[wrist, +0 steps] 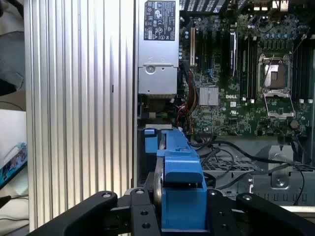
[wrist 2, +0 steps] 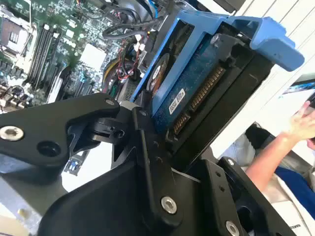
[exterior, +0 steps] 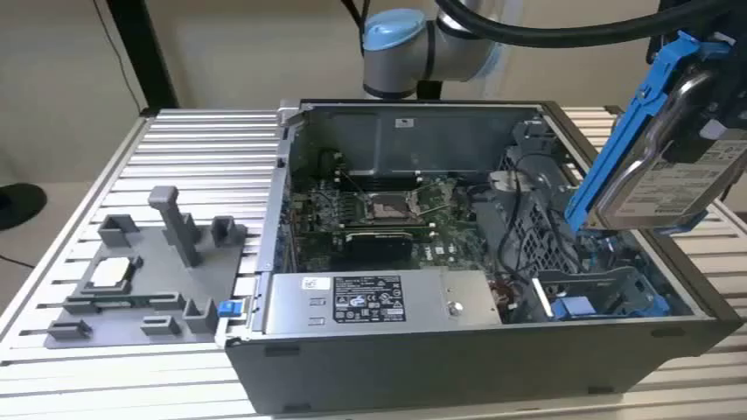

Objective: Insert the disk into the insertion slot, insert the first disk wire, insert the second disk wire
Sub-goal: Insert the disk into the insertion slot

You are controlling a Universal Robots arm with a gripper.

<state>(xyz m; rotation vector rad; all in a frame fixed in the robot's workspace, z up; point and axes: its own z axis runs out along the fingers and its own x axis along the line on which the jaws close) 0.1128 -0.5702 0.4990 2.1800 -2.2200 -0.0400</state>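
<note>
One of three steps is in hand: my gripper [wrist: 181, 209], clamped on the disk [exterior: 671, 166], holds it tilted above the insertion slot [exterior: 596, 302] by the computer case's [exterior: 467, 359] edge at the exterior view's right; seating calls for levelling.

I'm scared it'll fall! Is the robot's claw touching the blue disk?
Touching. In the second wrist view the gripper presses its black fingers on both sides of the disk; the first wrist view shows the blue frame clamped between them.
</note>
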